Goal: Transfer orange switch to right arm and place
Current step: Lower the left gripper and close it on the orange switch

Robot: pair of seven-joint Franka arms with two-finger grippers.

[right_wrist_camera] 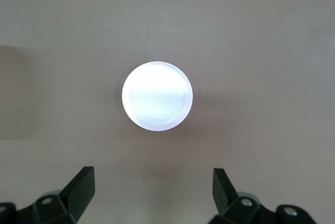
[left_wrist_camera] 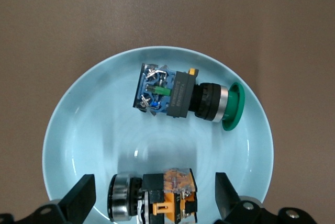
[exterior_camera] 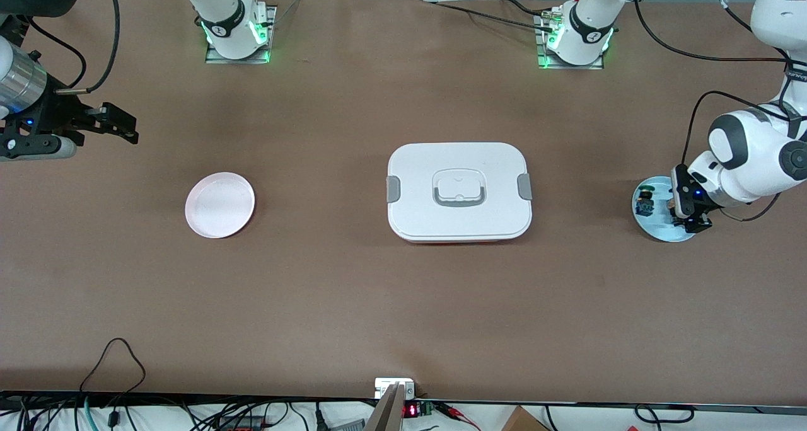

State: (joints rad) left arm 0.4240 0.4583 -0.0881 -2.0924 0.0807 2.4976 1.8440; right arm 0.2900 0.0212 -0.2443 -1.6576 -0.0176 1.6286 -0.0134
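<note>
Left hand [left_wrist_camera: 152, 199] open astride orange switch [left_wrist_camera: 157, 197] on blue plate [left_wrist_camera: 78, 130]; right hand [right_wrist_camera: 152, 192] open, waiting; off-centre closure risks slip.

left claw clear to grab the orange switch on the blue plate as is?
Probably yes. The left claw hangs open over the blue plate, its fingers straddling the orange switch. The green switch lies apart on the plate, not blocking it.

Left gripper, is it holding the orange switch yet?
No. The left gripper is open around the orange switch on the blue plate; nothing is held.
</note>
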